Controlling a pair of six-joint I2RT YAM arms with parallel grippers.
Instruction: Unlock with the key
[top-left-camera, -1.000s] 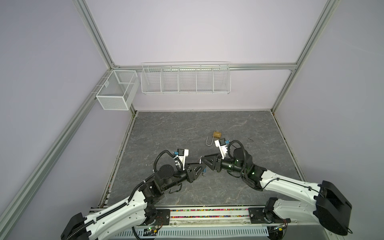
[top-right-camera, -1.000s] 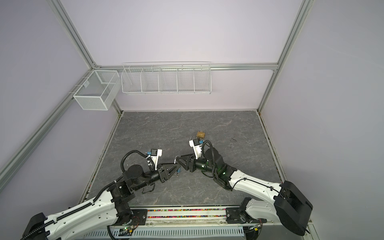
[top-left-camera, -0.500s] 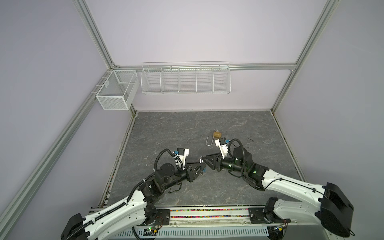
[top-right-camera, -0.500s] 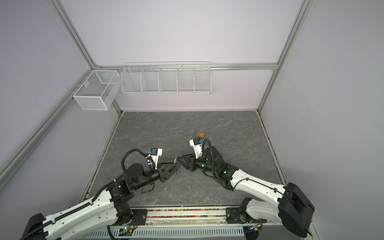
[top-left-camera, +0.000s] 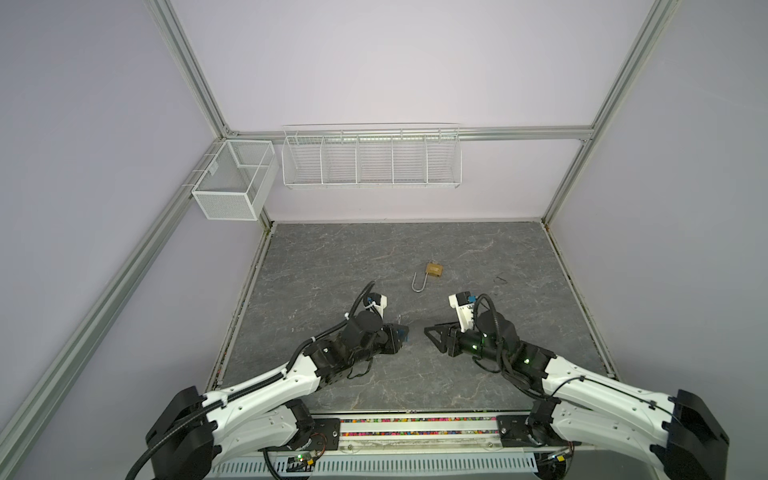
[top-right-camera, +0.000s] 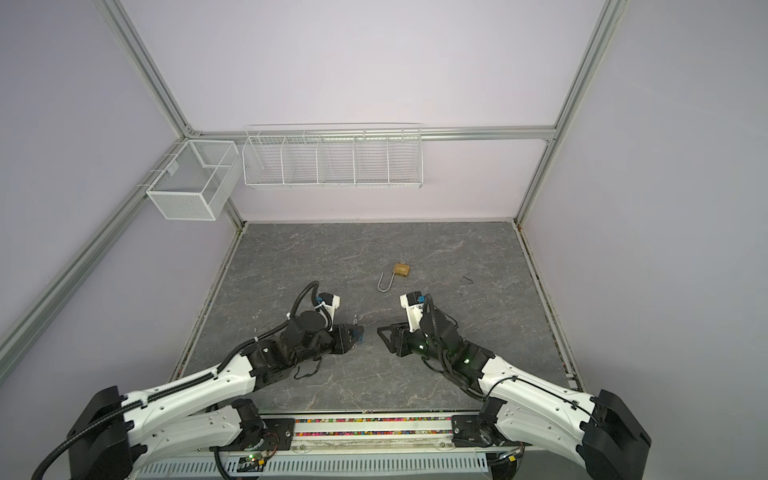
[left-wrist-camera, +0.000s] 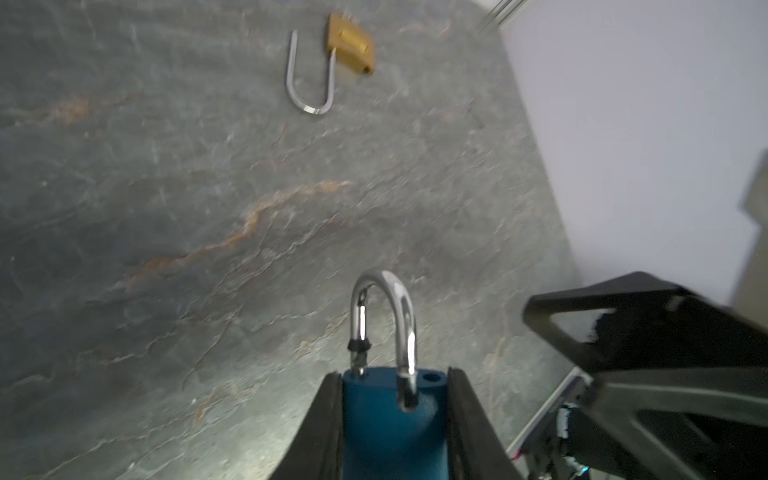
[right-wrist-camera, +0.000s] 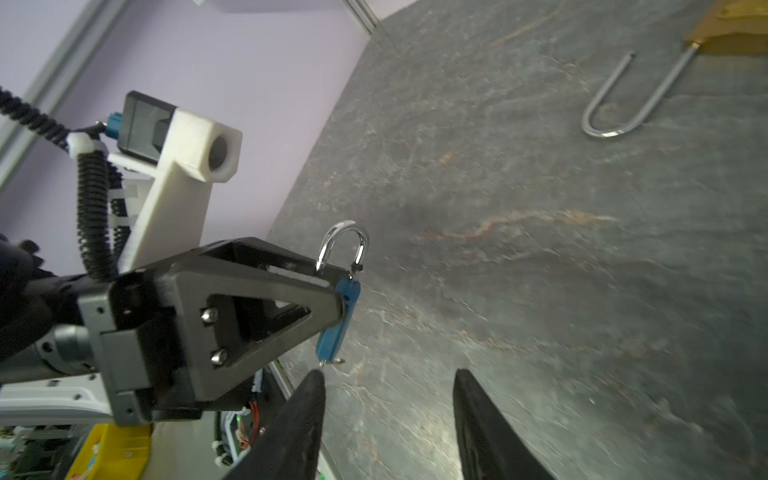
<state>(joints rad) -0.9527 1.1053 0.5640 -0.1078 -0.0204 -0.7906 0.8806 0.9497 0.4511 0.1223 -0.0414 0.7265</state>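
— Left gripper is clamped on the blue lock, jaws pressed on either side of it, shackle poking out ahead of the tips.
— And that shackle is loose: one leg sits in the body, the free leg is out of its hole and swung just beside it.
— And the right gripper?
— Spread and empty. In both top views its tips face the left gripper's, close by but with a clear gap of grey veined table between them.
— Where's the key?
— Hard call. From the right wrist a small silver stub sticks out of the blue lock's end opposite the shackle. Too small to say it's the key.
— Farther out?
— Brass lock lying flat near the middle of the table, beyond both grippers and apart from them. Its long shackle is open too, one leg in the body, the other free, the bend pointing back toward the grippers.
— Anything right of it?
— Small dark scrap on the table, too tiny to name.
— And the back?
— White wire rack hangs on the far wall, five bays; a white mesh box hangs on the left rail just beside it.
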